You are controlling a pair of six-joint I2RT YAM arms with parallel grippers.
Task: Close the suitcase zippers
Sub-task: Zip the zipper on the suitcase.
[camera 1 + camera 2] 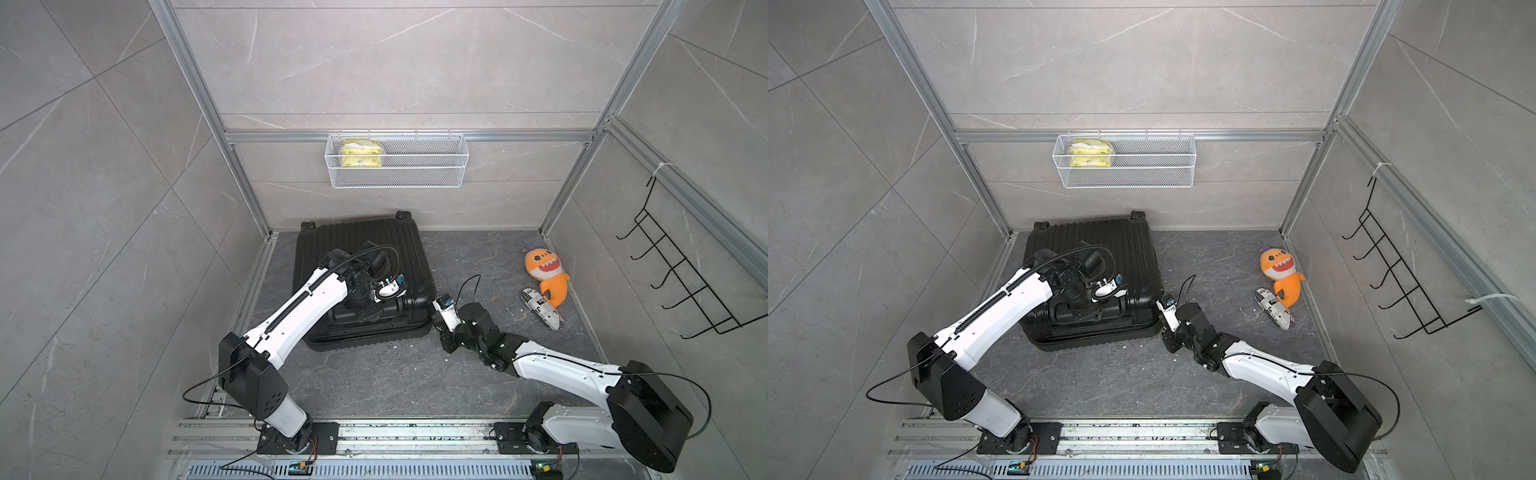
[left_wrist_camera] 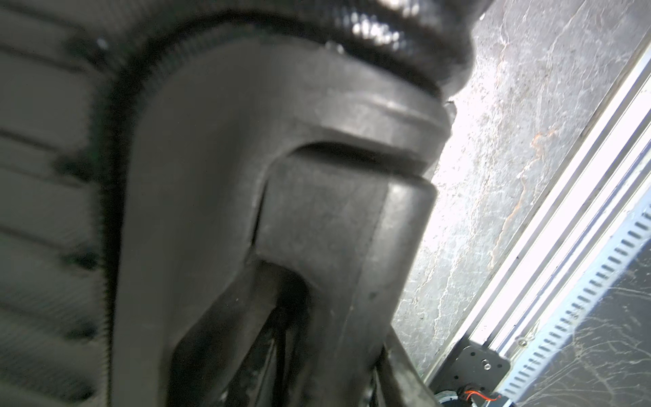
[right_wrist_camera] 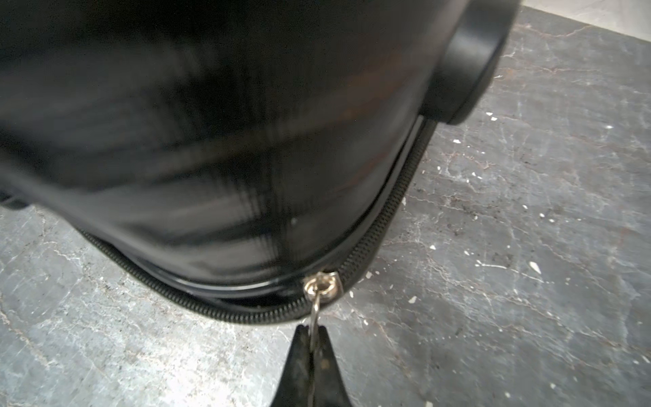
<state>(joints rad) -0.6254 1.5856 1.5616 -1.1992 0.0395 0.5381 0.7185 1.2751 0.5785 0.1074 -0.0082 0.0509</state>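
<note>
The suitcase [image 1: 361, 245] is lying flat on the counter [image 1: 395, 374] with its ribbed shell facing up and its wheeled end sitting close to the back wall. The left arm is reaching across the suitcase's left side. The left end effector [image 1: 369, 316] is pointing down at the near part of the lid, right at the suitcase's handle [image 2: 338, 218]. The left wrist view is showing that handle very close and blurred, and the fingers are clamping the handle.

At the suitcase's near right corner, the right end effector [image 3: 312, 331] is pressing its fingertips together on the zipper pull [image 3: 314, 312]. The pull is hanging from a silver slider [image 3: 322, 283] on the zipper [image 3: 373, 239]. From the slider toward a round black stud [image 3: 461, 70] on the suitcase's side, the teeth are meeting. On the slider's other side the seam is gaping, with the lower row of teeth lying apart from the upper shell.

Above the suitcase, a white wire basket [image 1: 399, 160] is hanging on the back wall and holding a yellow packet [image 1: 360, 153]. Well to the right of the suitcase, an orange plush shark [image 1: 544, 274] is lying just beside a rolled printed bundle [image 1: 540, 309]. Farther right of the suitcase, a black hook rack [image 1: 673, 282] is hanging on the side wall.
</note>
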